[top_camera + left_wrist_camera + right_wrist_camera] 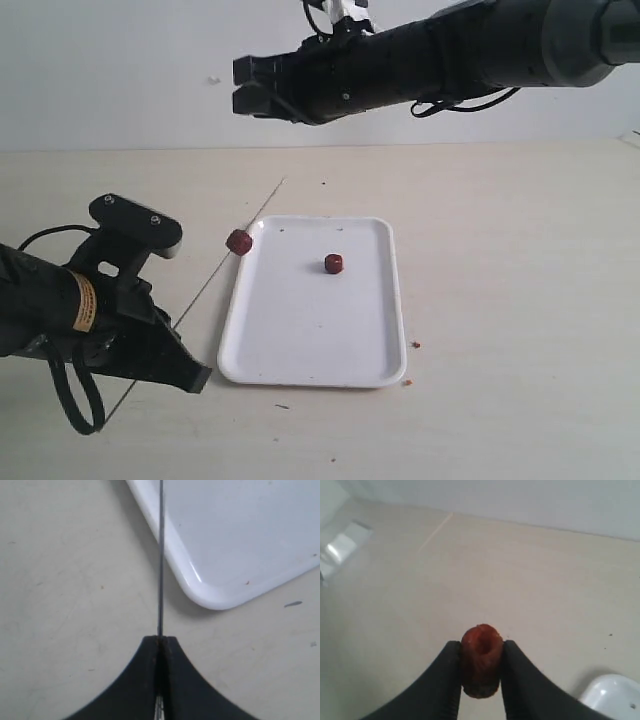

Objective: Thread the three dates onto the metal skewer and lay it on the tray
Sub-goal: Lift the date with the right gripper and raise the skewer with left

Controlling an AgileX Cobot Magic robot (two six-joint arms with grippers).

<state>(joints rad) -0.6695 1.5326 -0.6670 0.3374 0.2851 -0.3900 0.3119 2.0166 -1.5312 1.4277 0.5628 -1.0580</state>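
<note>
Pinches the metal skewer [160, 555] tight in the left gripper [160, 642], one date [238, 241] stuck on it just beside the tray [300, 340] corner. Squeezes a second date [481, 662] in the right gripper [480, 645], high up — a third date [334, 263] on the tray.

The desk [500, 230] is pale and cream-coloured, smooth and matte, and runs back to a plain white wall [120, 80]. Flat on it, about the middle, lies the white tray [310, 335], rectangular with rounded corners and a low rim. Just off its near right corner sit two tiny reddish crumbs [416, 345]. A short dark fleck [283, 406] lies on the bare desk in front of the tray, and another speck [323, 183] lies beyond its far edge.
</note>
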